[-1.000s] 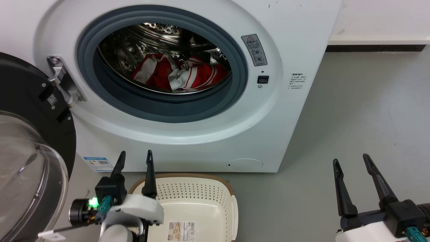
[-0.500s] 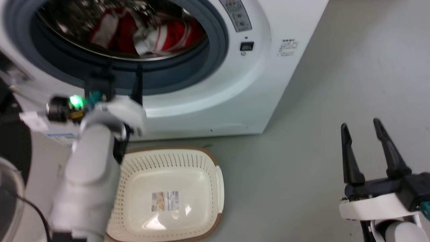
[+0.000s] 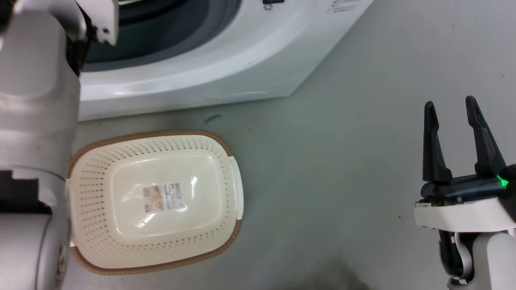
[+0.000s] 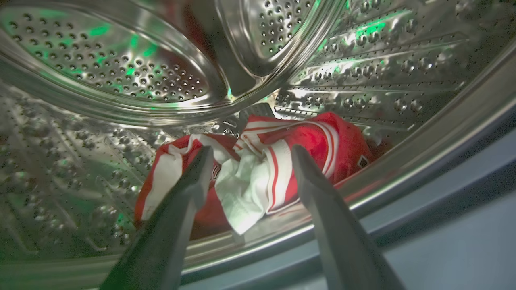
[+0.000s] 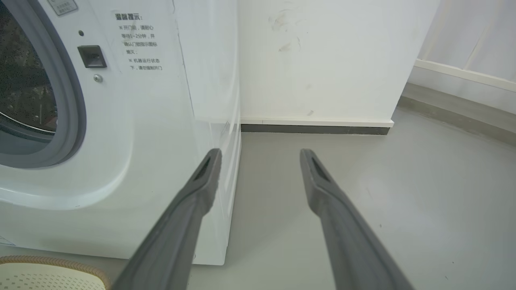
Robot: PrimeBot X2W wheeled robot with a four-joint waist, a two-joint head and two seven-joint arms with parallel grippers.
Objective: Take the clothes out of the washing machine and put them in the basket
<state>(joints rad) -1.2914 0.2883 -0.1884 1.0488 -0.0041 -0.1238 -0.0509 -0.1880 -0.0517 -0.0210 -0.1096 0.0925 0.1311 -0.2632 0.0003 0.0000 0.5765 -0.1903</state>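
Since half a second ago the head camera has tipped further down, so the porthole has slid almost out of the top of its view, and the left arm has reached forward until its pale left forearm (image 3: pixel 36 100) stands along that view's left edge. Largest in sight is the white washing machine (image 3: pixel 193 76), its lower front curving across the top of the head view, with a strip of grey door seal (image 3: pixel 161 28) above it. Grey floor (image 3: pixel 342 161) spreads before it. On that floor, just in front of the machine and apart from it, sits the cream basket (image 3: pixel 92 193) with its brown rim, nothing in it but the paper label (image 3: pixel 163 197) on its bottom. The left wrist view looks into the perforated steel drum (image 4: pixel 121 68), where the red-and-white clothes (image 4: pixel 258 173) lie bundled on the drum's low side, close behind its front lip. The left gripper (image 4: pixel 250 148) is spread wide, its two fingers framing the bundle with nothing between them; whether the tips touch the fabric cannot be told. The right gripper (image 3: pixel 450 100) hangs over bare floor well to the right of the basket, fingers likewise parted and holding nothing.
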